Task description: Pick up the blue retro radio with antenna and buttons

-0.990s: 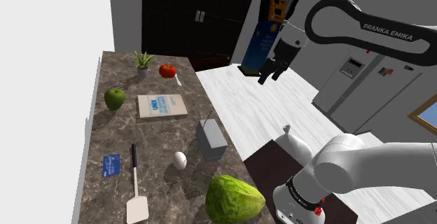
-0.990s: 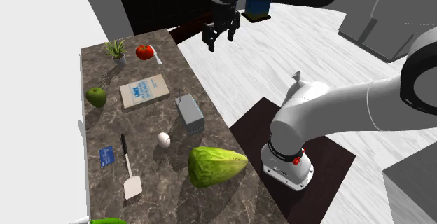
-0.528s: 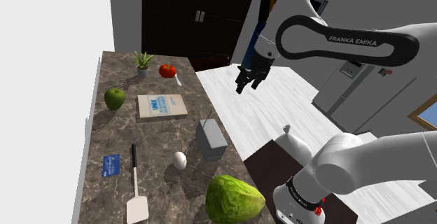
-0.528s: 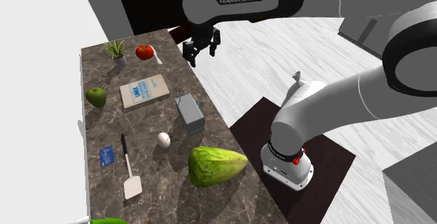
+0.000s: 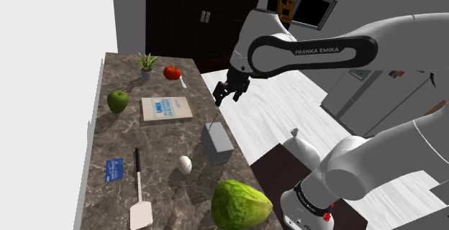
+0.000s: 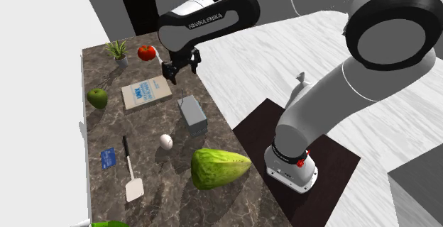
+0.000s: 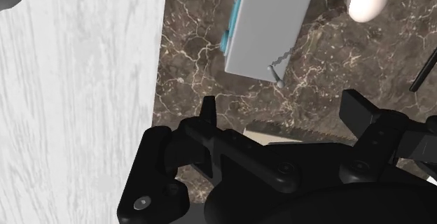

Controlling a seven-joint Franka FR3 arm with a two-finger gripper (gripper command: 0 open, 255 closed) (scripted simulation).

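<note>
While the hand (image 5: 229,94) hangs with fingers apart, the boxy grey radio (image 5: 216,143) sits on a veined stone counter (image 5: 119,136).

Glossy veined marble counter (image 5: 162,139); radio (image 5: 216,142) matt grey, poss. plastic.

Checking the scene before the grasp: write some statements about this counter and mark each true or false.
1. The gripper is open and holds nothing. True.
2. The radio is clasped between the fingers. False: it stands on the counter, apart from the gripper.
3. The radio is drawn mostly grey. True.
4. The tomato lies beside the spatula. False: it lies by the potted plant, at the counter's other end.
5. The egg lies on the counter near the radio. True.
</note>
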